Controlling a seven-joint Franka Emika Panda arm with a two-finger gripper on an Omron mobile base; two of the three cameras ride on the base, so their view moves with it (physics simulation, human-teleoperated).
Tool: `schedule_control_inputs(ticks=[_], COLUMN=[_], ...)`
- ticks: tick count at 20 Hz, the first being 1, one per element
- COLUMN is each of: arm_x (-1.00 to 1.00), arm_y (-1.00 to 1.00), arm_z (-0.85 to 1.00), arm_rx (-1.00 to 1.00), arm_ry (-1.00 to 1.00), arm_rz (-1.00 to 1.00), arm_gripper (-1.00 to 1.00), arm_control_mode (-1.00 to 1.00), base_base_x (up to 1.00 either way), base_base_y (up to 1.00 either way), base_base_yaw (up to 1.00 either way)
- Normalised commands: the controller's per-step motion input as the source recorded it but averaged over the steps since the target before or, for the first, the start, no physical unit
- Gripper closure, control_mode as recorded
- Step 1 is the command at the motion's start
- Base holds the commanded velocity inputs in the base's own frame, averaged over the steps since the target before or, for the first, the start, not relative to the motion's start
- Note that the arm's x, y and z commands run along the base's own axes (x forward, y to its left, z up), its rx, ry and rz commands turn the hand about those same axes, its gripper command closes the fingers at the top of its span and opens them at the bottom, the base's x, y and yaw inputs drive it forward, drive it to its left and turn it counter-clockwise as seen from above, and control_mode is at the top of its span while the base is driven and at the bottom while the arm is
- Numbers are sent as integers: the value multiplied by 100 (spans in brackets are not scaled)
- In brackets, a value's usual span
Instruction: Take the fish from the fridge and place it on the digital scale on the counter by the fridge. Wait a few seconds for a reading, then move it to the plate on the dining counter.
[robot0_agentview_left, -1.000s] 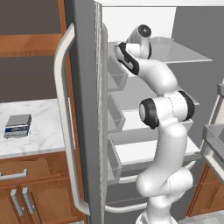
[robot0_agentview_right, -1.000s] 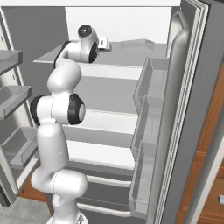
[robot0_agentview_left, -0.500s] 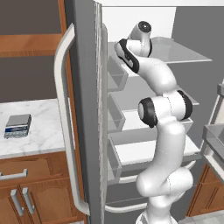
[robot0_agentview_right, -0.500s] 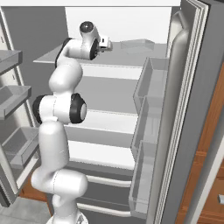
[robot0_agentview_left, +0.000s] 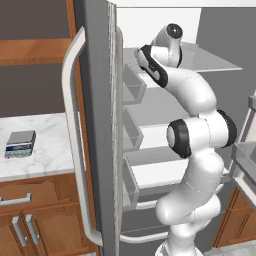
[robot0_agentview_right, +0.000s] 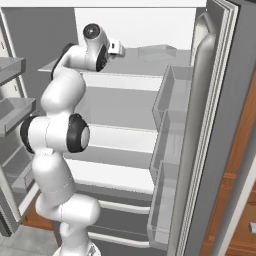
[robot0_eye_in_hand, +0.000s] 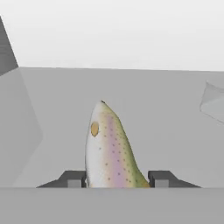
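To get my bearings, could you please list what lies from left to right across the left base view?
Scale on the counter → fridge door handle → clear door bins → the robot arm reaching onto the top fridge shelf.

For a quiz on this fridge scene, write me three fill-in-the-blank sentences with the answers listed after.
1. In the hand view, the fish lies between the two dark ______ of the gripper.
2. The arm reaches into the fridge at its ______ shelf.
3. The digital scale sits on the counter with ______ on top of it.

Missing words: fingertips; top; nothing
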Motion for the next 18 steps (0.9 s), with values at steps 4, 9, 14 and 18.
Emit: schedule_control_inputs(ticks=[4,9,14,18], arm_x=[-100,-100,-100,-100], arm_y=[0,0,-10,-15], arm_z=[-6,2,56,74], arm_rx=[0,0,6,7], arm_ry=[-35,-31,-3,0], arm_rz=[0,0,0,0], arm_gripper=[100,100,100,100], arm_control_mode=[-100,-100,-100,-100], base_base_x=[0,0,0,0], base_base_y=[0,0,0,0], base_base_yaw=[0,0,0,0])
